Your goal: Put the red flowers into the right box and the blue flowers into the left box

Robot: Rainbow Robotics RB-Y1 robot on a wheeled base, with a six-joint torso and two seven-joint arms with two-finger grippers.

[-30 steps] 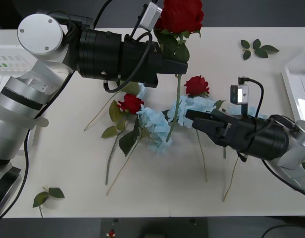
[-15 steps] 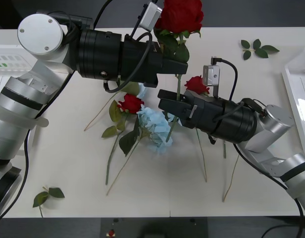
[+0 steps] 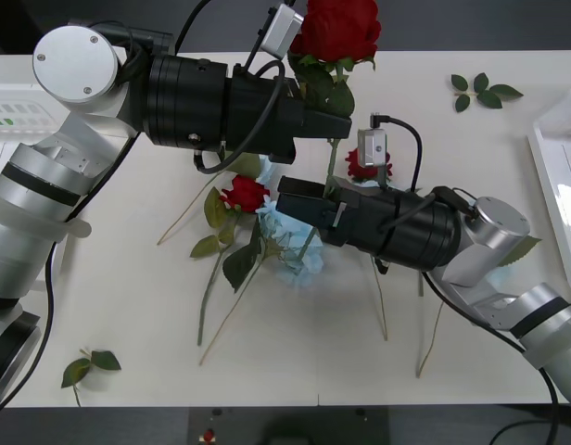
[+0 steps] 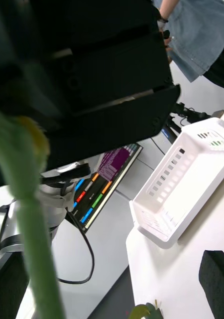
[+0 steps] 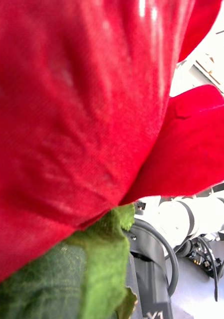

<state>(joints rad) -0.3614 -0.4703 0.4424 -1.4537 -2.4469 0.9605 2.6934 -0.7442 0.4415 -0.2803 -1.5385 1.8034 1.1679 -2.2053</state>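
My left gripper (image 3: pixel 334 119) is raised over the table's middle and shut on a red flower, just below its head (image 3: pixel 338 26). Its petals (image 5: pixel 92 99) press close in the left wrist view, and its stem (image 3: pixel 333 167) hangs down. My right gripper (image 3: pixel 295 199) is open, reaching from the right to that stem (image 4: pixel 37 239), which runs close beside one dark finger (image 4: pixel 216 281). Two more red flowers (image 3: pixel 246 193) (image 3: pixel 364 159) lie on the table among blue flowers (image 3: pixel 290 243). The right box (image 3: pixel 554 171) sits at the right edge and the left box (image 3: pixel 9 104) (image 4: pixel 184 194) at the left edge.
Loose green leaf sprigs lie at the back right (image 3: pixel 485 91) and the front left (image 3: pixel 86 364). Long stems (image 3: pixel 211 287) trail from the flower pile toward the front edge. The right arm's body covers part of the pile.
My right arm has swung left across the table, from beside the pile to the hanging stem of the held rose. The left arm and its rose have stayed still.
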